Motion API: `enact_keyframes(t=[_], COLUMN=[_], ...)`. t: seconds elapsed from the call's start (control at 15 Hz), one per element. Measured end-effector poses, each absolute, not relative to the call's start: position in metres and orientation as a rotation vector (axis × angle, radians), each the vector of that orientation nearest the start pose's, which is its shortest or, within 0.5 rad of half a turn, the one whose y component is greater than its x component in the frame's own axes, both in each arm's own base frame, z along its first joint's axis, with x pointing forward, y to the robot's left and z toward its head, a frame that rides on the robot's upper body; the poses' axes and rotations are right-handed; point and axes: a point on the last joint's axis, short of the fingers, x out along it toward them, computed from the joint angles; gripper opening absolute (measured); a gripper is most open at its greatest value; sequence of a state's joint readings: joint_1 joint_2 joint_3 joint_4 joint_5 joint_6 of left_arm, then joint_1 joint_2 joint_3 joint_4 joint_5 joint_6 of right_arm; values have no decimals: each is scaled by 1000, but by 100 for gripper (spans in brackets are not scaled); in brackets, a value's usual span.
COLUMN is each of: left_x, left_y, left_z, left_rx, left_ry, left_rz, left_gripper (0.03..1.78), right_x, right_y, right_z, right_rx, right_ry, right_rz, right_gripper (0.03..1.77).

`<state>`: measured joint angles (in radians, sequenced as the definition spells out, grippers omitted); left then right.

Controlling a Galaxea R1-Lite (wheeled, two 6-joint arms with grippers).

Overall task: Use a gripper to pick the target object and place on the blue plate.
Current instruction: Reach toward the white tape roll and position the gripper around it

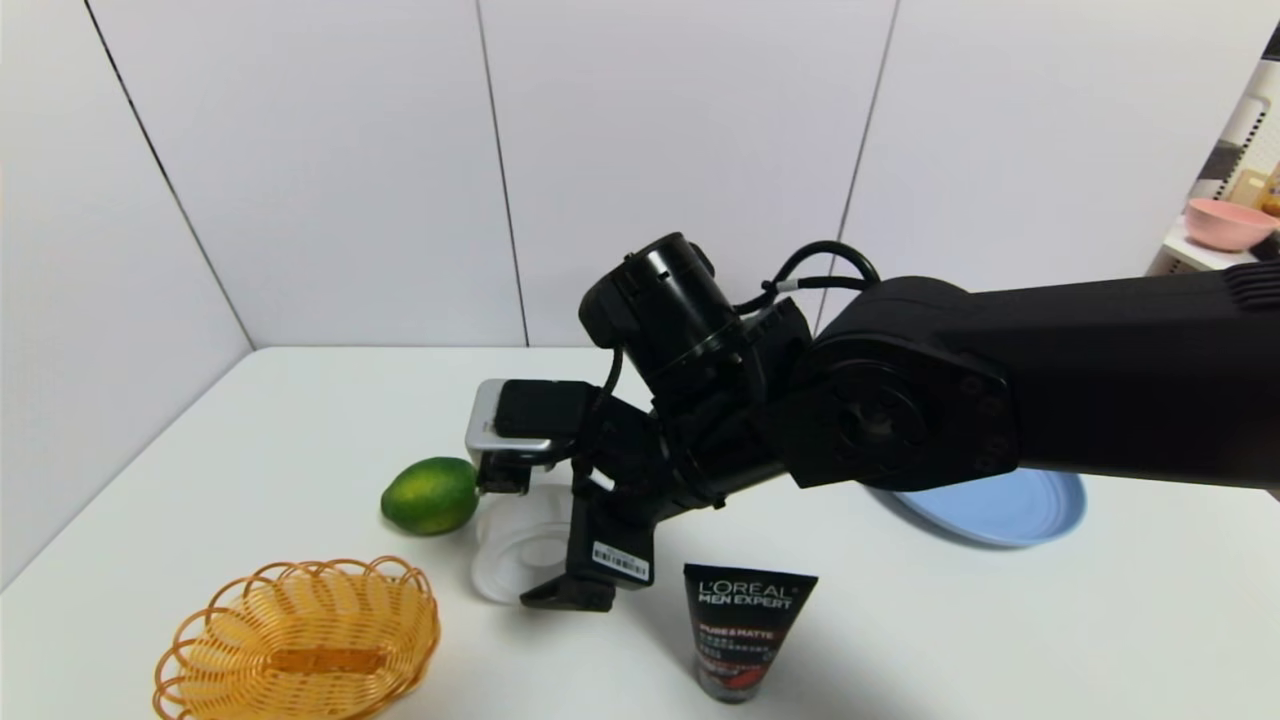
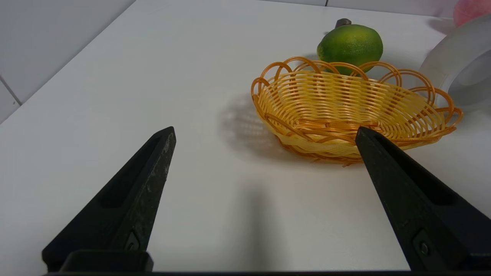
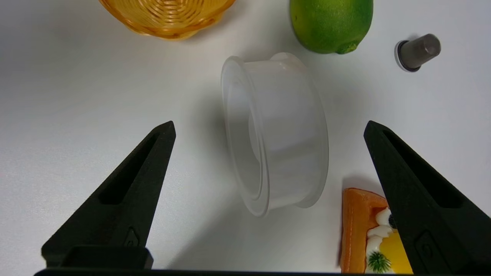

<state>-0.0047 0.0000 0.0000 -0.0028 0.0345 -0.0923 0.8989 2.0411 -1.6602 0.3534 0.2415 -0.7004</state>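
- My right pincer [image 3: 268, 128] hangs wide open over the tub [image 3: 274, 134], holding nothing (tub on its side, beside the lime [image 3: 332, 23]).
- My left pincer [image 2: 264, 130] is open, idle.

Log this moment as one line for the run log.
right gripper: open, above tub, no contact | tub: on its side on table, beside lime | blue plate: empty | left gripper: open, parked

From the head we look down the table [image 1: 250, 450]; both wrist views sit low, sharing basket [image 2: 345, 111] and lime [image 3: 332, 25].
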Motion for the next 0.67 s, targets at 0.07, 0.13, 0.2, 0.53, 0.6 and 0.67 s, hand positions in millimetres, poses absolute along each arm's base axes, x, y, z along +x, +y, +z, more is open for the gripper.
enact_keyframes(t=[0.07,0.13,0.2,0.53,0.6,0.67], left_x=[-23,-23,-23,-23,-23,-23], left_y=[1,1,1,1,1,1], left_z=[76,76,76,76,76,76], left_rx=[-92,-93,-93,-93,-92,-92], left_ry=[-4,-4,-4,-4,-4,-4], left_rz=[30,30,30,30,30,30], left_gripper=[169,169,169,169,169,169], right_x=[247,249,251,261,263,264], right_y=[318,318,317,319,319,320], right_z=[203,201,199,193,192,191], right_rx=[-843,-843,-840,-842,-840,-836], right_ry=[333,340,350,367,368,373], right_rz=[1311,1307,1302,1271,1267,1266], right_gripper=[170,170,170,170,170,170])
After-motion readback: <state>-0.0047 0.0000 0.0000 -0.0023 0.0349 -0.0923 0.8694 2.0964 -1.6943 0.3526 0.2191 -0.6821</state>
